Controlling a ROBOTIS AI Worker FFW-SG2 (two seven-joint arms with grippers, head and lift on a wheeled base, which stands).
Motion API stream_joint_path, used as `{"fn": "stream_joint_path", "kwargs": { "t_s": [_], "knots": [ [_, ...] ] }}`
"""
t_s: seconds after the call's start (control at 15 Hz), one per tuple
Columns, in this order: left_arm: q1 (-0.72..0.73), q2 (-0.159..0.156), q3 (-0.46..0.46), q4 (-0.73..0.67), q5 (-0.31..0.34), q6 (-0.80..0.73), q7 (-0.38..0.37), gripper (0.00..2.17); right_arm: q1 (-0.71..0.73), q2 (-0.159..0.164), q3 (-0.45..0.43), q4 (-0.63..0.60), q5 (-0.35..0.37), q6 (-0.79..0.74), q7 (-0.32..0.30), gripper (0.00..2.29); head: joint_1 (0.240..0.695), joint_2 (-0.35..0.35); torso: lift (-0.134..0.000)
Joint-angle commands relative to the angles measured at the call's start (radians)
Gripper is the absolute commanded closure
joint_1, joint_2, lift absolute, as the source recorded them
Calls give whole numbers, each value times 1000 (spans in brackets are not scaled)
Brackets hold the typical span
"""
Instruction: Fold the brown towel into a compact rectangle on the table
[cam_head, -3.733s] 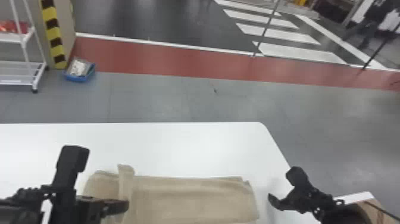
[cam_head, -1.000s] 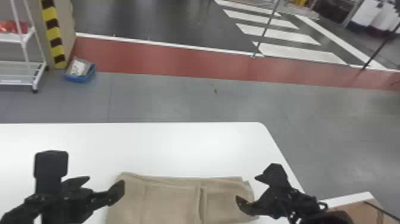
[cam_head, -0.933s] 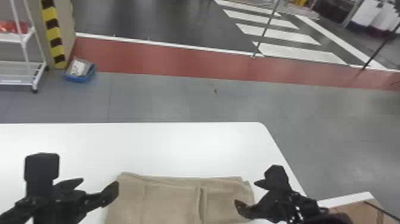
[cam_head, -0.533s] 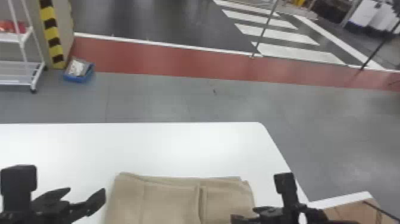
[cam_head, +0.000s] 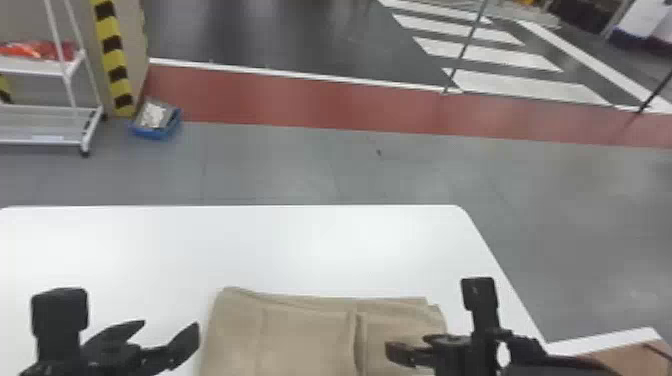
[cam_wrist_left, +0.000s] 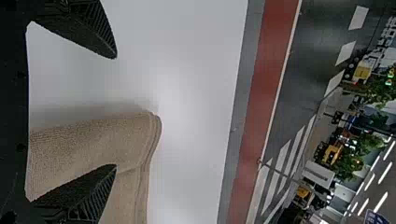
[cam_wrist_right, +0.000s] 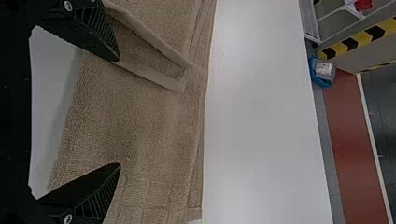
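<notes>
Left gripper is just beside the left end of the brown towel, its two fingers spread wide apart with nothing held between them. The left wrist view puts one finger in front of the towel and the other past its edge; whether either touches the cloth cannot be told.

Right gripper is over the towel's right part, its fingers likewise apart and not clamped on the fabric. In the right wrist view the towel spans most of the gap between the fingertips, with one finger close to a loose flap; contact is unclear there too.

The towel itself lies on the white table, folded in layers. A raised fold runs from near to far across it, right of its middle, and the flap gapes a little where two hemmed edges part. Toward the towel's right end is a woven band of squares. Stacked layers show along its far edge, slightly uneven at the right corner.

Beyond the towel and the table, a red strip crosses the floor. Far off to the towel's left are a blue tray, a striped post and a white rack.
</notes>
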Motion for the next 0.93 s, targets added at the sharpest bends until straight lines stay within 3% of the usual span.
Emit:
{"fn": "stream_joint_path", "kwargs": {
  "t_s": [0.0, 0.87],
  "knots": [
    [2, 1, 9, 10, 2, -4, -3, 46, -10, 2, 8, 6, -56, -2, -9, 76, 695, -267, 0],
    [-18, 13, 32, 73, 4, -31, -26, 46, -85, 2, 97, 117, -58, -8, -65, 76, 695, -176, 0]
  ]
}}
